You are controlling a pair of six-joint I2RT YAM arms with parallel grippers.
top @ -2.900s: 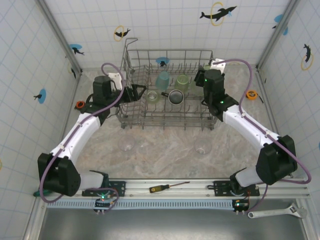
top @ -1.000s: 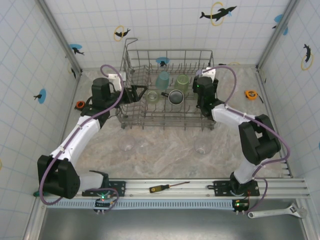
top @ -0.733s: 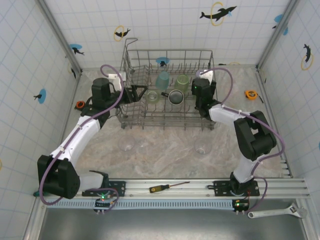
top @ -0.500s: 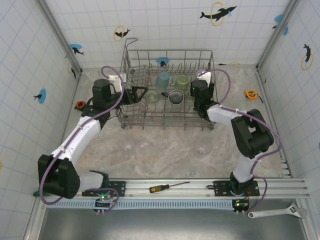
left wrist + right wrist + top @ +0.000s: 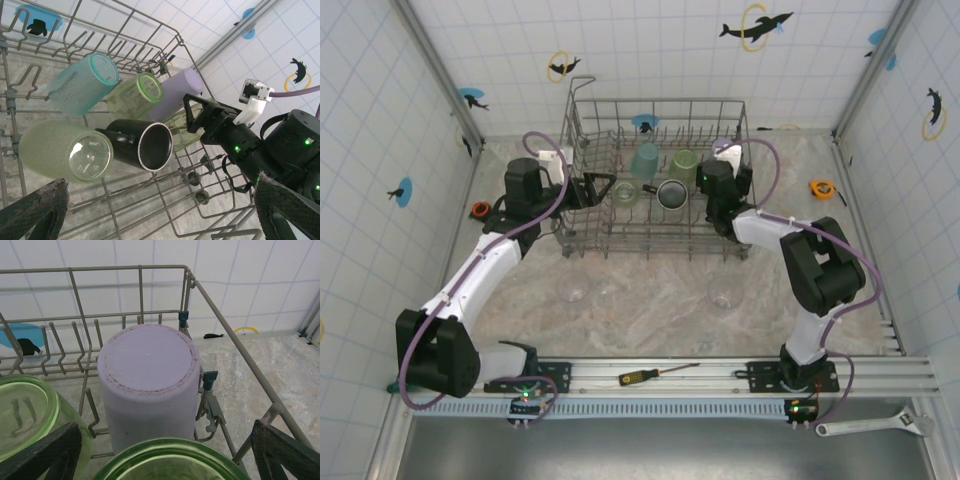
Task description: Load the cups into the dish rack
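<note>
Left gripper [image 5: 598,186] spread at dish rack's [image 5: 660,100] left edge; right gripper [image 5: 161,452] spread near lavender cup [image 5: 147,370]. We judge clear glasses [image 5: 725,293] light, slick, brittle: pinch wall near rim.

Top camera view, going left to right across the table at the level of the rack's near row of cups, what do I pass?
Left orange tape measure → left claw → pale green cup → black mug → right arm's wrist → right orange tape measure.
</note>
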